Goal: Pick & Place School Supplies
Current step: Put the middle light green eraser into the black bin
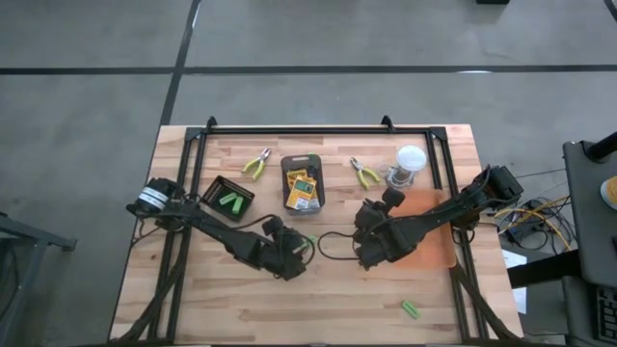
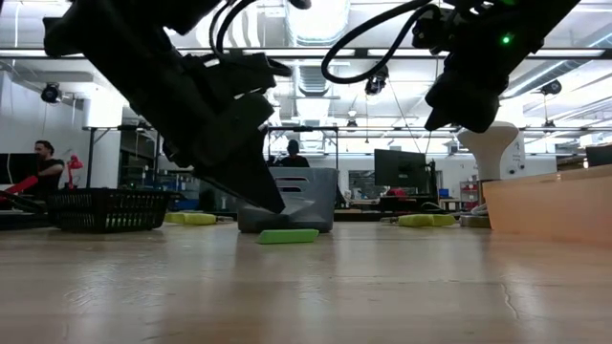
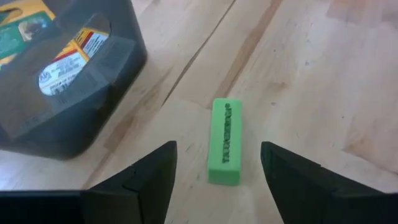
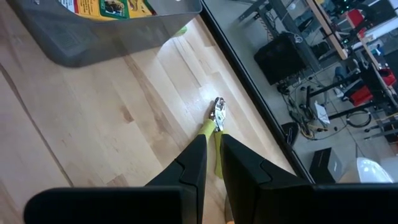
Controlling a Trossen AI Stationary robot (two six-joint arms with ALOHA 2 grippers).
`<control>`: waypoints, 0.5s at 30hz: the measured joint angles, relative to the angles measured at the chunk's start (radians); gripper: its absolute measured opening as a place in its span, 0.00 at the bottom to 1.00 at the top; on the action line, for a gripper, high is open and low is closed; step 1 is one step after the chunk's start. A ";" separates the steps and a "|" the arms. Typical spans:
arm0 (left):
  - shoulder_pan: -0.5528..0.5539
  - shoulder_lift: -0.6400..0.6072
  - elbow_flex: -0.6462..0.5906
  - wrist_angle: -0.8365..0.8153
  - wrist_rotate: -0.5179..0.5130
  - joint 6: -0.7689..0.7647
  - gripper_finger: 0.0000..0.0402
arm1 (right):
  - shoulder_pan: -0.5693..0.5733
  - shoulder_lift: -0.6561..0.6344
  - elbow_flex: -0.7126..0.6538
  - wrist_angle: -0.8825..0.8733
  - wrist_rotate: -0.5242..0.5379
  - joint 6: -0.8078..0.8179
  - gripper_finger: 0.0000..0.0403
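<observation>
On your wooden table (image 1: 241, 299), the left gripper (image 3: 217, 171) stood spread around a green stick (image 3: 224, 140) beside the grey tray (image 3: 93, 118), while your right gripper (image 4: 212, 158) hung clenched, empty.

You see even overhead ceiling light; at the low view's twelve o'clock, glare silhouettes both arms.

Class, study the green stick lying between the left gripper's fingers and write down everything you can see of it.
The green stick is a short, bright-green rectangular block with flat faces, square ends and dark raised lettering along its top. It looks like matte wax or plastic. It lies flat on the wooden table, beside the dark grey tray but apart from it. The left gripper stands open around it, a finger on each side, neither touching it.
</observation>
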 joint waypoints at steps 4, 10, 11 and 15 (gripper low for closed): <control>0.000 0.000 -0.024 0.037 0.002 0.000 0.60 | 0.000 0.000 0.000 0.015 0.000 0.000 0.11; 0.003 -0.002 -0.061 0.084 0.011 0.003 0.59 | 0.000 0.000 0.000 0.019 0.000 0.000 0.11; 0.003 -0.001 -0.064 0.089 0.011 0.004 0.60 | 0.000 0.000 0.000 0.019 0.000 0.000 0.11; 0.008 -0.002 -0.073 0.087 0.021 0.005 0.59 | 0.000 0.000 0.000 0.021 0.000 0.000 0.11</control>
